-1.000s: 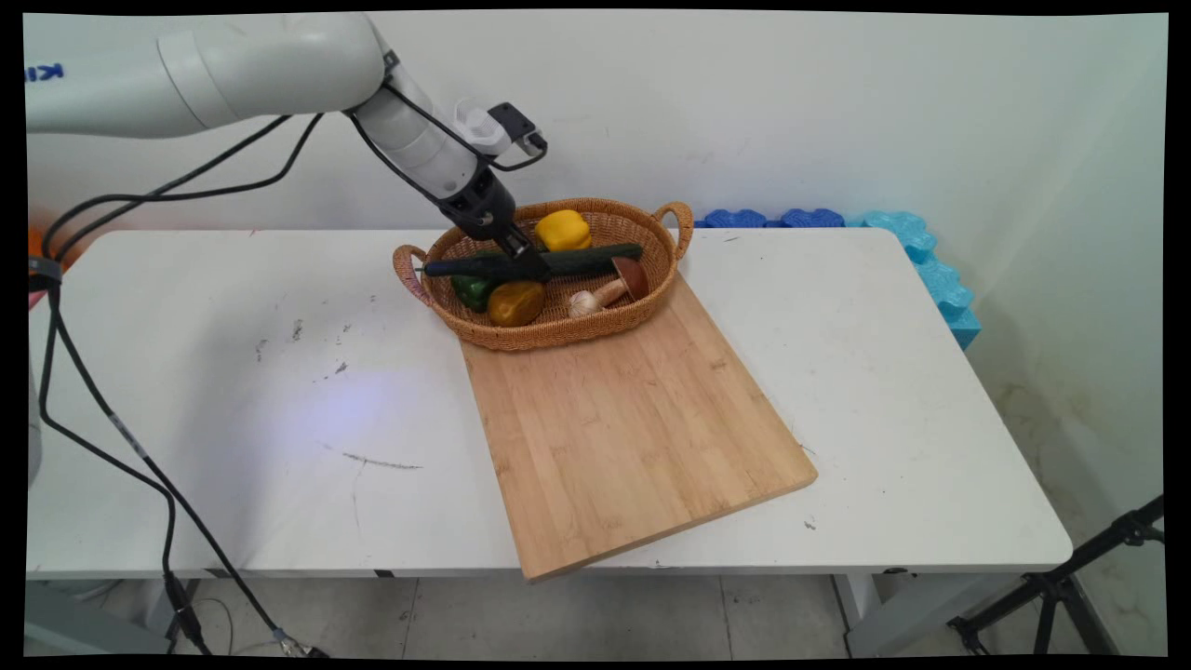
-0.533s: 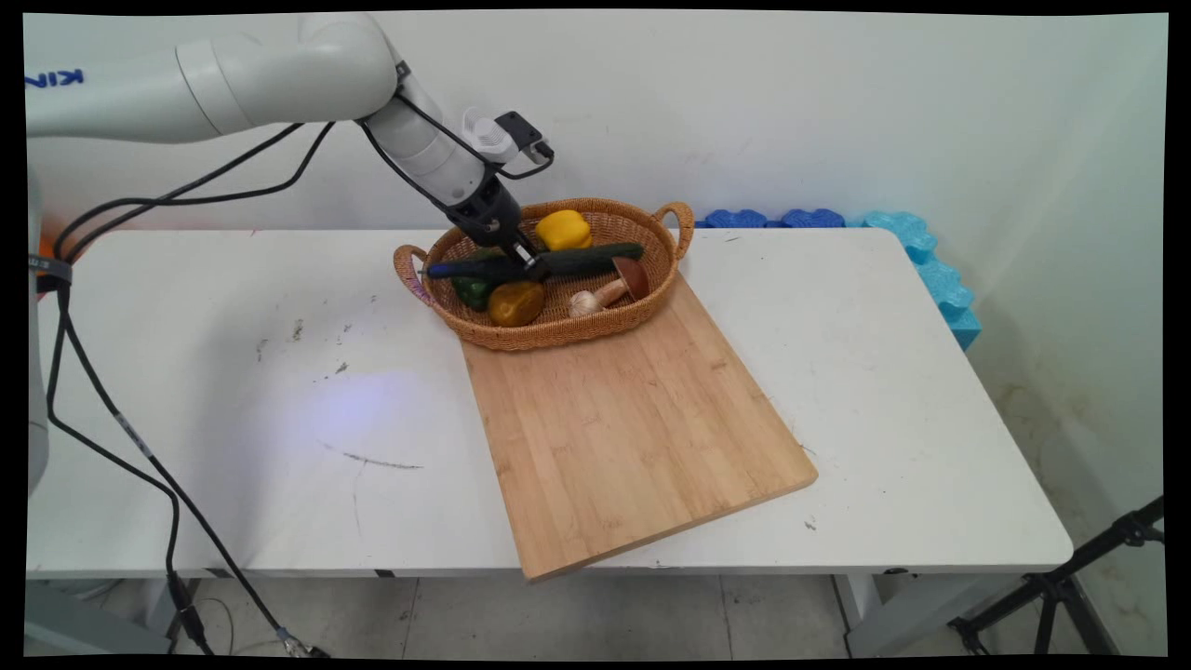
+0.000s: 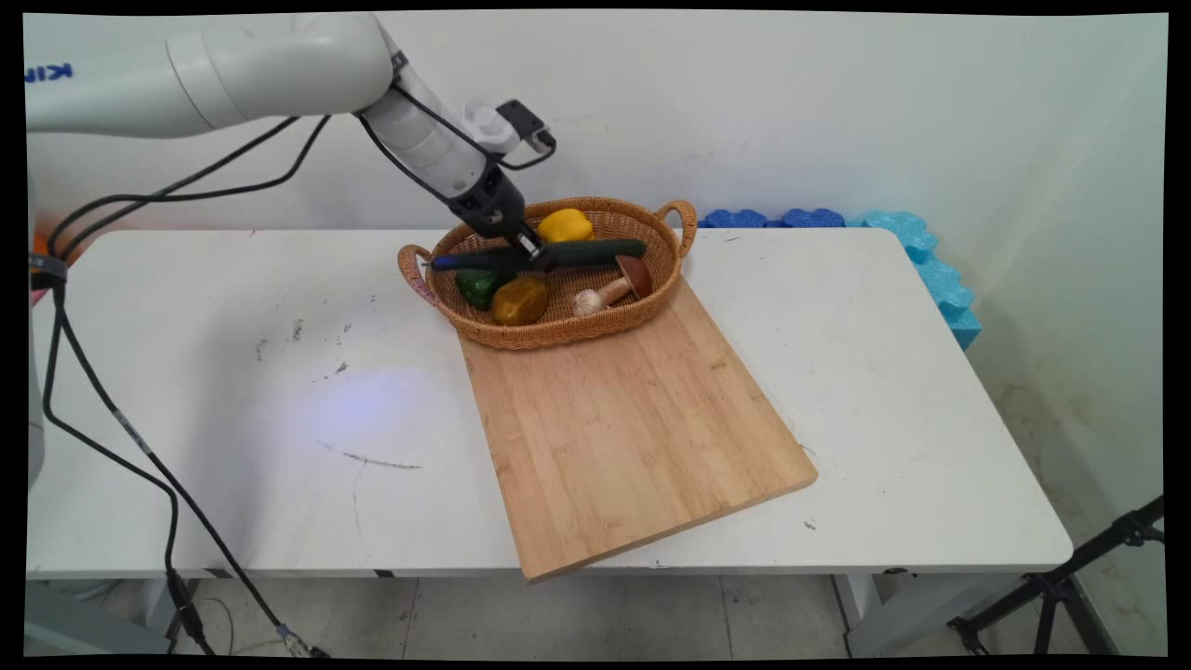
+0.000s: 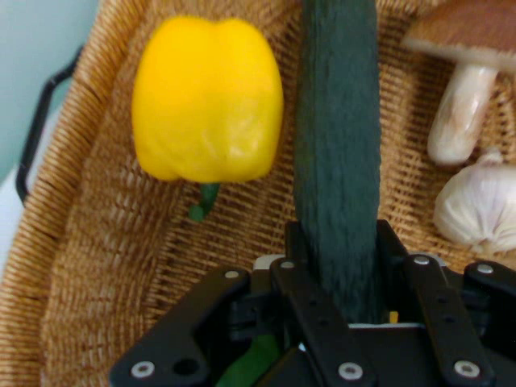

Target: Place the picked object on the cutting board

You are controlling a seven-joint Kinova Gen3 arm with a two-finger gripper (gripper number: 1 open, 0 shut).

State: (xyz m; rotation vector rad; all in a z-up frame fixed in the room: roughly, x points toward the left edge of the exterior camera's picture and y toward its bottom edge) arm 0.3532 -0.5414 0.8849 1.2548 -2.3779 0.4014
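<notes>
The arm (image 3: 279, 65) is chunky, glossy white tubes with rounded joints and blue lettering near the left edge. Black cables (image 3: 112, 200) loop off it and trail down past the table. The wrist tapers into a black gripper (image 3: 532, 255), and up close its matte black linkage (image 4: 322, 330) is dotted with small silver screws.

Woven wicker basket (image 3: 558, 326), matt rough-skinned cucumber (image 4: 339, 153), glossy smooth yellow pepper (image 4: 208, 101), pale wooden board (image 3: 633, 428).

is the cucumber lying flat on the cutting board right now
No, the cucumber is over the basket, clamped in the hand.
</notes>
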